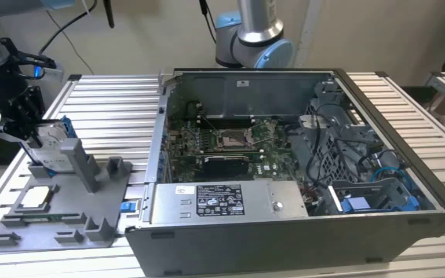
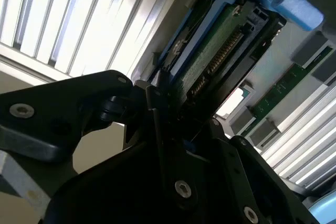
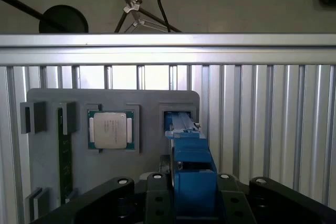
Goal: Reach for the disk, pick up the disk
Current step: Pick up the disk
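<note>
The disk (image 1: pixel 53 149) stands on edge at the back of the grey fixture plate (image 1: pixel 68 229), at the exterior view's left. It shows a silver face with a white label and blue rails. My gripper (image 1: pixel 35 138) comes down on it from above, its black fingers (image 3: pixel 157 199) pressed against both sides, shut on it. In the first wrist view the disk's blue rail (image 3: pixel 192 179) runs between the fingers toward a slot in the plate. The second wrist view shows the disk's green circuit board and blue frame (image 2: pixel 220 51) held in the gripper (image 2: pixel 176 121).
A square silver chip (image 1: pixel 37 198) and a memory stick (image 1: pixel 53 218) lie on the fixture plate. An open computer case (image 1: pixel 284 150) sits to the exterior view's right on the slatted aluminium table (image 1: pixel 114 98). A second arm's base (image 1: pixel 254 40) stands behind the case.
</note>
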Tool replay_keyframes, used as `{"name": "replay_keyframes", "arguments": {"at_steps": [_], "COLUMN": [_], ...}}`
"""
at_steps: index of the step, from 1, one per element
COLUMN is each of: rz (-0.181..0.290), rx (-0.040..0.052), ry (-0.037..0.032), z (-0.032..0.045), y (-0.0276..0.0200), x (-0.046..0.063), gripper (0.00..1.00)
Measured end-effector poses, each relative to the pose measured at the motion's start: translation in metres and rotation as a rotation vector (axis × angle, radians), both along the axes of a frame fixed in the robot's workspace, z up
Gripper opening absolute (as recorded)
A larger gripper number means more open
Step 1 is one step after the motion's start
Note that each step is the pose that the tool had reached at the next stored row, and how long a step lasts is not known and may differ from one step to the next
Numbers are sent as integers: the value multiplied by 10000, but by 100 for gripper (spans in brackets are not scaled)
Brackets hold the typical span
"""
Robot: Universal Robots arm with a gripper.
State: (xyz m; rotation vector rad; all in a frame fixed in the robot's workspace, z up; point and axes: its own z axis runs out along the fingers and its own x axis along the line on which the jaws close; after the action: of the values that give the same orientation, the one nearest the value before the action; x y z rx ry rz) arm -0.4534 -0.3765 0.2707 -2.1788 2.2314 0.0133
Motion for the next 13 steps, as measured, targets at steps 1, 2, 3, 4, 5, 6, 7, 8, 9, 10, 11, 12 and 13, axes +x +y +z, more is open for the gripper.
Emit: {"name": "replay_keyframes", "arguments": {"at_steps": [1, 2, 3, 4, 5, 6, 7, 8, 9, 10, 11, 12, 13], "rz": [0, 0, 0, 0, 0, 0, 0, 0, 0, 0, 0, 0, 0], "rx": [0, 0, 0, 0, 0, 0, 0, 0, 0, 0, 0, 0, 0], "ry": [1, 0, 0, 0, 0, 0, 0, 1, 0, 0, 1, 0, 1], "z": [0, 0, 0, 0, 0, -1, -1, -1, -1, -1, -1, -1, -1], "y": [0, 0, 0, 0, 0, 0, 0, 0, 0, 0, 0, 0, 0], "x": [0, 0, 0, 0, 0, 0, 0, 0, 0, 0, 0, 0, 0], "gripper": [0, 0, 0, 0, 0, 0, 0, 0, 0, 0, 0, 0, 0]}}
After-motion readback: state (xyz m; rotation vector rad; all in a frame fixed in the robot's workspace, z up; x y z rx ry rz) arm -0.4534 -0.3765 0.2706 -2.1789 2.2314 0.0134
